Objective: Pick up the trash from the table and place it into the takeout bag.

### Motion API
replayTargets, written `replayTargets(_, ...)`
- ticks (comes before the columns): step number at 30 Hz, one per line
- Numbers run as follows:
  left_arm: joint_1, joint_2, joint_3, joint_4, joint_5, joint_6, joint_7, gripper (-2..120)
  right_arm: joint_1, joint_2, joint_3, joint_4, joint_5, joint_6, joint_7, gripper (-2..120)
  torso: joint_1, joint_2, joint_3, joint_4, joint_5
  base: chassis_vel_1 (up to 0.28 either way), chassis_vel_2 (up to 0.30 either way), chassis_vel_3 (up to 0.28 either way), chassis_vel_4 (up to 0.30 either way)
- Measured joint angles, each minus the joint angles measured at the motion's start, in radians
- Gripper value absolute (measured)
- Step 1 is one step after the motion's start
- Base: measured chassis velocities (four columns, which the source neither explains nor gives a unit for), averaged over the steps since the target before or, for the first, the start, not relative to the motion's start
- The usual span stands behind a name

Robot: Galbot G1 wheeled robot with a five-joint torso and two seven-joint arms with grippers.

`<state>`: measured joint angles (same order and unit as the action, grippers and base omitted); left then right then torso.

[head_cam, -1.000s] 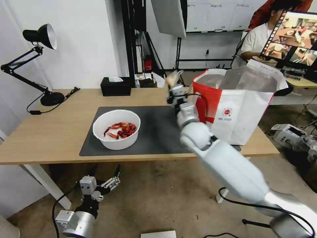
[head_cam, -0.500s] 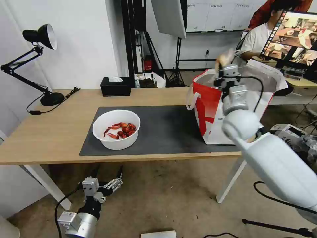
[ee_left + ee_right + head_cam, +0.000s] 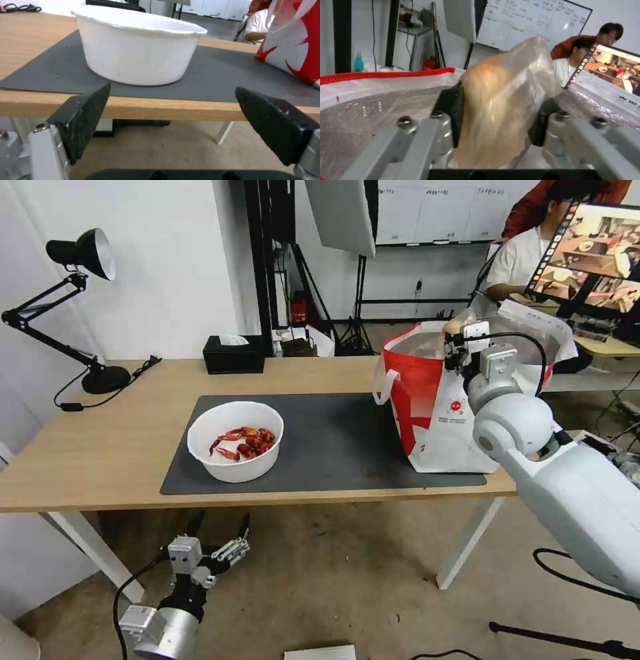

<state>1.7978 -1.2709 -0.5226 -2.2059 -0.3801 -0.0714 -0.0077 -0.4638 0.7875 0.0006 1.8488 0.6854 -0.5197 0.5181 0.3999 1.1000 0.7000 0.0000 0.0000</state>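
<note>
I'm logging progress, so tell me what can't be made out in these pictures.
- Bag contents: head view, its wall hides them; right wrist view, the pouch in the right gripper blocks them.
- Bowl contents: left wrist view, the rim hides them.
- Left gripper, below the table edge: body cut off.

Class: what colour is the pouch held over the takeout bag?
Translucent beige pouch; right wrist view shows it best.

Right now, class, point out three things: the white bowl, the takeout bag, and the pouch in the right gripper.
white bowl [image 3: 235, 455], head view, front wall.
takeout bag [image 3: 445, 440], head view, white front panel.
beige pouch [image 3: 500, 100], right wrist view, its middle, between the right gripper's fingers.
</note>
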Motion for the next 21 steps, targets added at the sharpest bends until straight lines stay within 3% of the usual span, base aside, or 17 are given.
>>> replayTargets(5,-0.001,0.002,-0.001,-0.002,-0.005,0.0,0.0,100,0.016,-0.007,-0.012,0.001,0.018,-0.011,0.0,58,0.0,0.0,0.0,0.0,0.0,0.0,0.0,0.0,0.0)
replayTargets(12,0.0,0.002,-0.004,-0.01,-0.009,0.002,-0.002,100,0.036,-0.021,-0.023,0.019,0.089,-0.058,-0.007,89,0.0,0.0,0.0,0.0,0.0,0.0,0.0,0.0,0.0)
replayTargets(17,0.002,0.002,-0.006,-0.015,-0.009,0.002,-0.002,100,0.05,-0.03,-0.023,0.026,0.137,-0.097,-0.01,99,0.0,0.0,0.0,0.0,0.0,0.0,0.0,0.0,0.0)
replayTargets(21,0.004,0.001,-0.007,-0.02,-0.009,0.002,-0.002,100,0.063,-0.042,-0.017,0.035,0.188,-0.151,-0.018,100,0.0,0.0,0.0,0.0,0.0001,0.0,0.0,0.0,0.0)
